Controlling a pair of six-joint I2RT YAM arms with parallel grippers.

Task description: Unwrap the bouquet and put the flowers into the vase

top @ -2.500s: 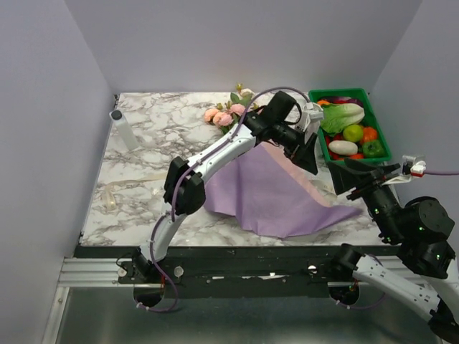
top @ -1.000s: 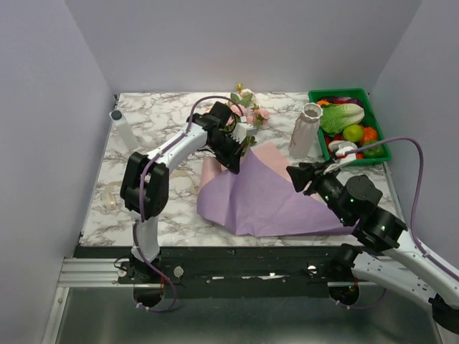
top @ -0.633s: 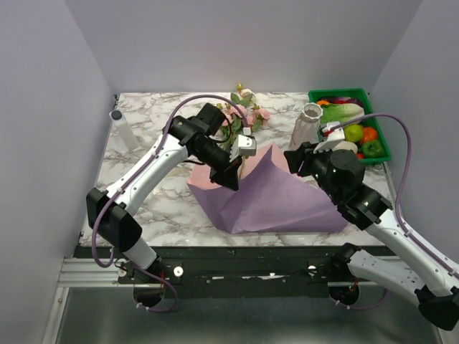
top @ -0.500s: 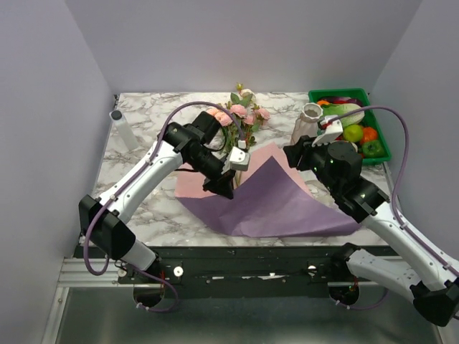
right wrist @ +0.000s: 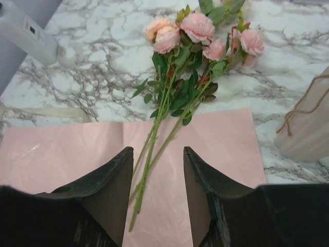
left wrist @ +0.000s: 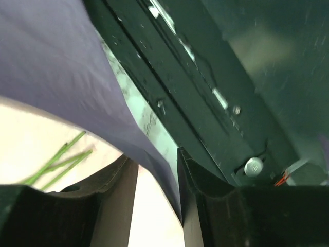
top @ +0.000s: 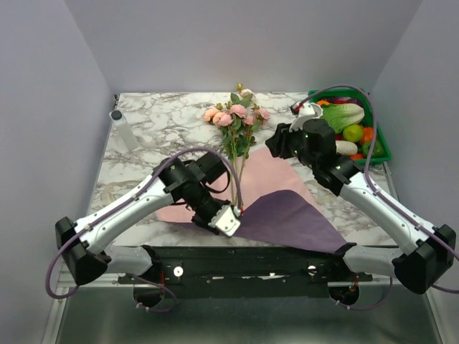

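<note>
Flowers [top: 235,123] unwrapped, lying flat, stems on spread pink-lilac paper [top: 269,175]; vase [right wrist: 308,128] beside, probably upright.

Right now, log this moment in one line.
paper: spread open | flowers: on paper, not in vase | left claw: open at paper edge | right claw: open over stems

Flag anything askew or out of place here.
The paper sheet is folded over itself, lilac flap reaching the table's near edge between the open jaws of the left gripper. The flowers lie loose, stems on its pink side.
</note>
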